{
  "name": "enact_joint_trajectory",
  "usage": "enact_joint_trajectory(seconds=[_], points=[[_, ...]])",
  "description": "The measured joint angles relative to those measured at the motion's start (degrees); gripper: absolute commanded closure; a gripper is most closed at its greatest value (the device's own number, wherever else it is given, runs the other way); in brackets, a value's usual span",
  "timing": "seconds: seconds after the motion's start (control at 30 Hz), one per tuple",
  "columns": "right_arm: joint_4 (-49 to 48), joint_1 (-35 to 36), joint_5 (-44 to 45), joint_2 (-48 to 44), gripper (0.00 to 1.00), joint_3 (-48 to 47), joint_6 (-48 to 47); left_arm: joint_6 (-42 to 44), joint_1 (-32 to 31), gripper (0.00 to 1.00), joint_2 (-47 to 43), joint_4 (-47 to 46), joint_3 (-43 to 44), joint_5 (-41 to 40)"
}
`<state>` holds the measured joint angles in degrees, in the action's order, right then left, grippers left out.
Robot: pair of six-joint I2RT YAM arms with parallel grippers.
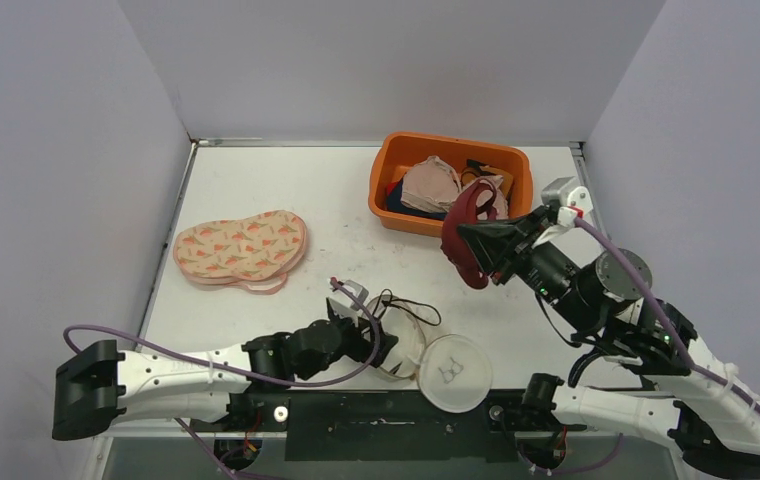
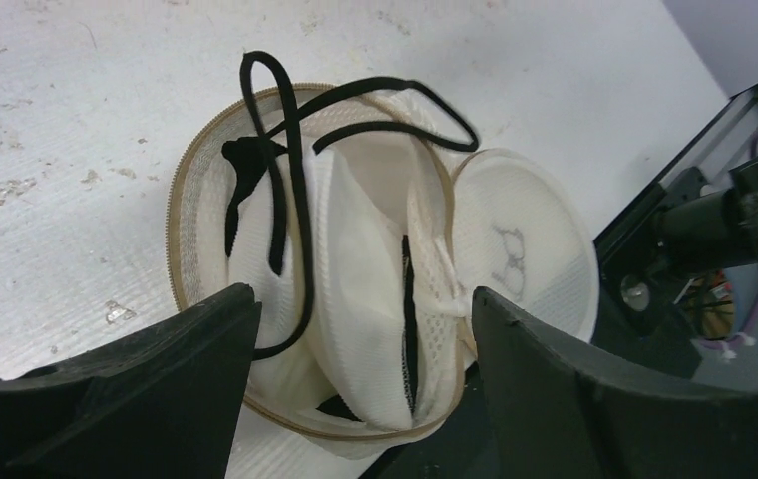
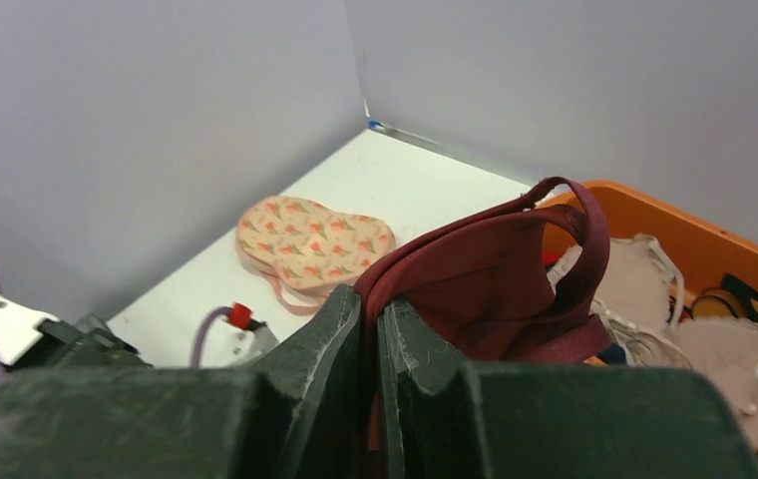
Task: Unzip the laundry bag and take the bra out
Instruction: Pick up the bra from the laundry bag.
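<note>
The dark red bra is held pinched in the right gripper, at the near edge of the orange bin. The laundry bag, apparently unzipped, lies well nearer than the bin, under the wide-open left gripper.

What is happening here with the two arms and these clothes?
The right claw is shut on a dark red fabric bra, held up near the orange plastic bin of garments. The left claw stands open over the round white mesh laundry bag, which lies unzipped on the white table with black straps spilling out.
</note>
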<state>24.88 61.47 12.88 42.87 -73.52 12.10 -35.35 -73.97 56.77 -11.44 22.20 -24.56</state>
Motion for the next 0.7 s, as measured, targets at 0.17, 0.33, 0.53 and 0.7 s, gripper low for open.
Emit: enact_joint_trajectory(seconds=[0.17, 0.33, 0.53, 0.7], points=[[2.43, 0.0, 3.5, 2.8, 0.95, 0.02, -1.97, -1.53, 0.0, 0.04, -5.09, 4.02, 1.86, 1.05], [4.48, 0.0, 8.22, 5.22, 0.95, -0.07, -3.02, -3.23, 0.0, 0.04, -10.01, 7.23, 3.91, 1.57], [8.74, 0.0, 19.74, 11.21, 0.95, -1.86, -4.11, -6.51, 0.24, 0.04, -15.67, 10.32, 4.24, -0.96], [12.28, 0.0, 30.91, 18.53, 0.95, -3.21, -4.22, -9.44, 1.2, 0.04, -18.45, 12.17, 4.17, -4.52]])
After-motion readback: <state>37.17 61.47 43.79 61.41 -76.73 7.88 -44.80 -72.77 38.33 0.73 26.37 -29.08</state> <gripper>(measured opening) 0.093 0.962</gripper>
